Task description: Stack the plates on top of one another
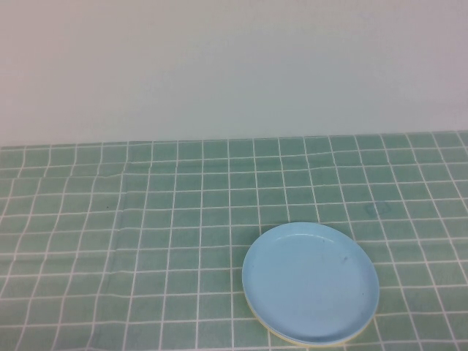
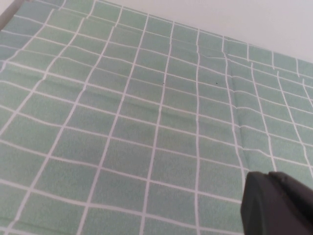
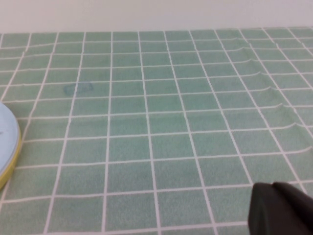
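A light blue plate (image 1: 311,281) lies on the green checked cloth at the front right of the high view. It rests on a yellow plate, of which only a thin rim (image 1: 281,336) shows along the near edge. The right wrist view catches the same pair at its edge, blue plate (image 3: 5,137) over yellow rim (image 3: 14,155). My right gripper (image 3: 271,187) hangs shut and empty over bare cloth, well off to the side of the stack. My left gripper (image 2: 269,175) is also shut and empty, above bare cloth with no plate in its view. Neither arm shows in the high view.
The green checked tablecloth (image 1: 146,234) covers the whole table and has shallow folds (image 2: 230,78) on the left side. A plain white wall (image 1: 234,66) runs along the table's far edge.
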